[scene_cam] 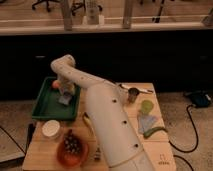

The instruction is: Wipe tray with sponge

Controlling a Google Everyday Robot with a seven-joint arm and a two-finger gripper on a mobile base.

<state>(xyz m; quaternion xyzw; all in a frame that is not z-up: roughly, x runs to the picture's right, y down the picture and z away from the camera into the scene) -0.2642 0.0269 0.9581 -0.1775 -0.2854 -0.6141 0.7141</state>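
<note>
The dark green tray [47, 107] sits at the table's left, its far end toward the dark cabinet. The pale blue-grey sponge [65, 99] lies inside it toward the right side. My gripper [65, 92] hangs from the white arm [105, 120], pointing down onto the sponge. An orange round thing [55, 85] lies in the tray's far part, just left of the gripper.
A white cup [51, 129] and a round orange-brown bowl [72, 149] of dark items stand in front of the tray. To the right are a metal cup [133, 94], a green cup [146, 107], a light blue cloth [148, 122] and a green pepper [154, 131].
</note>
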